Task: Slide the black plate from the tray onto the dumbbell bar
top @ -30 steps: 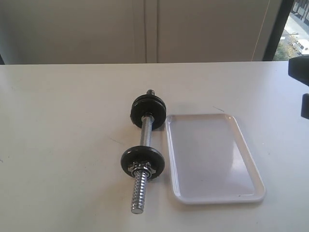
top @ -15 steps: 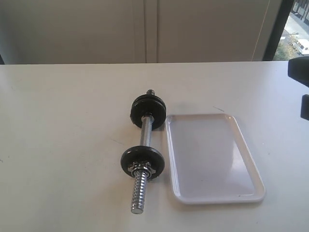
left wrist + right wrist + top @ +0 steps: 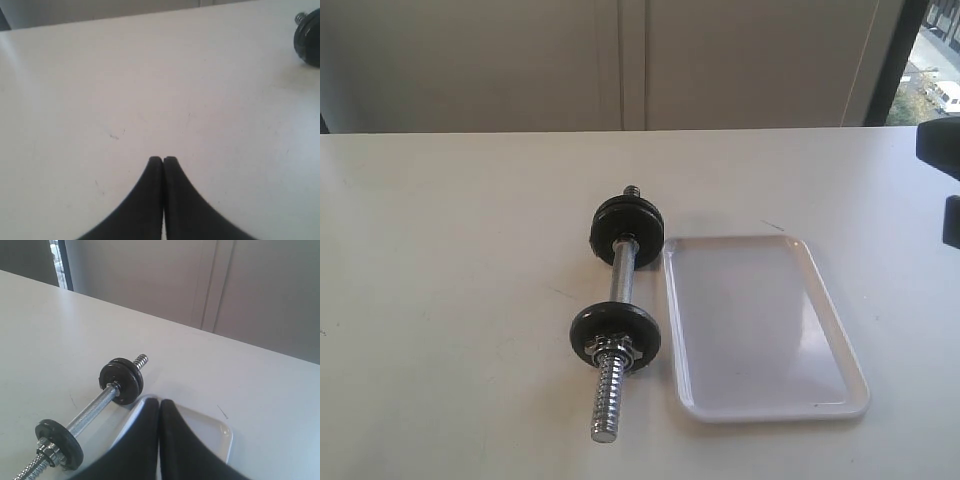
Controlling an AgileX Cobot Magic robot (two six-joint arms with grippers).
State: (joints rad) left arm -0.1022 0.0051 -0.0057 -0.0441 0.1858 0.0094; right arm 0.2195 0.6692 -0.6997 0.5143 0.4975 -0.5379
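The dumbbell bar lies on the white table, left of the tray. No disc is in the tray. One black plate sits on the bar's near end behind the chrome collar nut. Two more black discs sit together at the far end. In the right wrist view, my right gripper is shut and holds nothing, above the tray, with the bar beside it. My left gripper is shut on nothing over bare table, far from the far discs.
A dark part of the right arm shows at the right edge of the exterior view. The table's far edge meets a pale wall. A window is at the far right.
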